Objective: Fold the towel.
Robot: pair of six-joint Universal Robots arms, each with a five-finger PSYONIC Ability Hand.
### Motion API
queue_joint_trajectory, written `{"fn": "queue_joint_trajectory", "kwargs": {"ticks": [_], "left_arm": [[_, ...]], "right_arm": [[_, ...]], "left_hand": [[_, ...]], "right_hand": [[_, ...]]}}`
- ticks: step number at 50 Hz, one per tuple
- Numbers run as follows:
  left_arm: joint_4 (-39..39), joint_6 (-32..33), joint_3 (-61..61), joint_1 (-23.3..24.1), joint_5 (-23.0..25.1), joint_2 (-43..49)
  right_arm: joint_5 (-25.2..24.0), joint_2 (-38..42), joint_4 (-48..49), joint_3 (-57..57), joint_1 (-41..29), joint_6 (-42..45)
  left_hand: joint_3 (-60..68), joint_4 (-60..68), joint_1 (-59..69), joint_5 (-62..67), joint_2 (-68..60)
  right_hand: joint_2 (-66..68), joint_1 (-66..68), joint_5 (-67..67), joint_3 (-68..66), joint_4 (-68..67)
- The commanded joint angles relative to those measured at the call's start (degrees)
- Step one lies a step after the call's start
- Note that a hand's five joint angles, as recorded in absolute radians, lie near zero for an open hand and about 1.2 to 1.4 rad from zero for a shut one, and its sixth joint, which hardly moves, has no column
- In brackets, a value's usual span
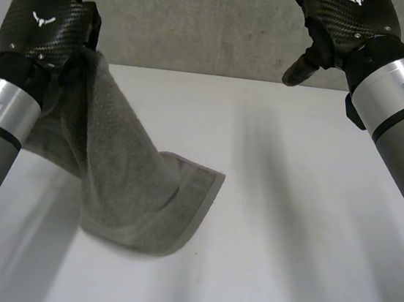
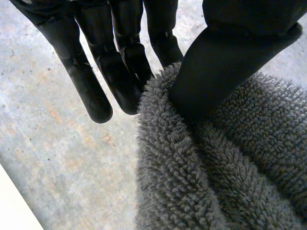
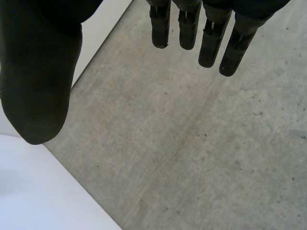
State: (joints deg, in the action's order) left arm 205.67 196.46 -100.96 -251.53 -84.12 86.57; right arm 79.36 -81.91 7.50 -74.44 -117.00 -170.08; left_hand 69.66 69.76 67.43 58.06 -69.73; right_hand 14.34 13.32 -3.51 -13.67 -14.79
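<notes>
- While it is held up over the table's left side, the left hand (image 1: 48, 25) is seen closed on the grey towel (image 1: 125, 178), the top of which is gathered at the hand.
- In the left wrist view, the towel (image 2: 216, 182) is shown pinched by the thumb (image 2: 211, 72) against the fingers (image 2: 124, 81), whose nearly straight tips stick out past the looped pile.
- Whether a corner or a stretch of edge is gripped cannot be told.
- From the grip, the cloth is hung down and to the right; its lower part is laid on the white table (image 1: 286, 242), and a flat hemmed band is seen along its right-hand end.
- A grey concrete wall (image 1: 202, 26) is seen behind the table.
- At the right, the right hand (image 1: 335, 27) is held high over the table's far edge, well apart from the towel.
- In the right wrist view, its fingers (image 3: 211, 38) are shown straight and its thumb (image 3: 38, 72) is spread wide from them; nothing is held between them, and bare concrete and the table's edge are seen beyond.
</notes>
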Motion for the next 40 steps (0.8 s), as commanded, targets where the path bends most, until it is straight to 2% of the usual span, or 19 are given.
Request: {"fn": "queue_joint_trajectory", "kwargs": {"ticks": [1, 7, 11, 17, 20, 22, 23, 27, 33, 40], "left_arm": [[-3.6, 0.1, 4.0, 0.4, -0.1, -0.2], [-4.1, 0.1, 5.7, 0.8, -0.2, 0.7], [-4.0, 0.2, 5.9, 0.7, -0.4, 1.6], [-4.0, 0.2, 6.4, 0.6, -0.5, 3.3], [-4.0, 0.2, 6.7, 0.6, -0.6, 3.8], [-4.0, 0.2, 6.8, 0.6, -0.6, 4.0], [-4.0, 0.2, 6.8, 0.6, -0.7, 4.1], [-4.0, 0.2, 6.8, 0.6, -0.7, 4.3], [-4.0, 0.2, 6.9, 0.7, -0.8, 4.6], [-3.9, 0.2, 7.0, 0.6, -0.8, 5.0]], "right_arm": [[0.4, 1.5, -10.7, 3.5, -0.2, -1.7], [-0.2, 3.1, -15.4, 3.6, 0.2, -6.9], [-3.8, 3.3, -18.1, 0.3, -0.1, -9.7], [-9.2, 3.2, -16.5, -8.3, -0.1, -10.5], [-9.0, 3.2, -14.4, -10.5, -0.4, -11.4], [-8.1, 4.0, -8.4, -14.6, -1.0, -15.5], [-8.1, 4.0, -8.4, -14.6, -1.0, -15.5], [-7.3, 10.1, -0.9, -16.6, -5.6, -23.3], [-7.0, 19.0, 0.0, -13.5, -10.8, -25.5], [-6.8, 25.0, 0.1, -9.8, -15.5, -26.0]], "left_hand": [[10.3, 10.2, 12.6, 11.9, -10.3], [10.3, 10.2, 12.6, 11.9, -10.3], [10.3, 10.2, 12.6, 11.9, -10.3], [10.3, 10.2, 12.6, 11.9, -10.3], [10.3, 10.2, 12.6, 11.9, -10.3], [10.3, 10.2, 12.6, 11.9, -10.3], [10.3, 10.2, 12.6, 11.9, -10.3], [10.3, 10.2, 12.6, 11.9, -10.3], [10.3, 10.2, 12.6, 11.9, -10.3], [10.3, 10.2, 12.6, 11.9, -10.3]], "right_hand": [[-4.3, -3.3, 3.5, 3.7, 4.8], [-2.1, -1.1, 1.2, 1.4, 2.5], [-0.7, 0.3, -0.1, 0.1, 1.2], [-1.6, -0.5, 0.7, 0.9, 2.0], [-1.7, -0.7, 0.9, 1.1, 2.2], [-1.7, -0.7, 0.9, 1.1, 2.2], [-1.7, -0.7, 0.9, 1.1, 2.2], [-1.6, -0.5, 0.7, 0.9, 2.0], [-0.9, 0.1, 0.1, 0.2, 1.3], [-0.7, 0.3, -0.1, 0.1, 1.2]]}}
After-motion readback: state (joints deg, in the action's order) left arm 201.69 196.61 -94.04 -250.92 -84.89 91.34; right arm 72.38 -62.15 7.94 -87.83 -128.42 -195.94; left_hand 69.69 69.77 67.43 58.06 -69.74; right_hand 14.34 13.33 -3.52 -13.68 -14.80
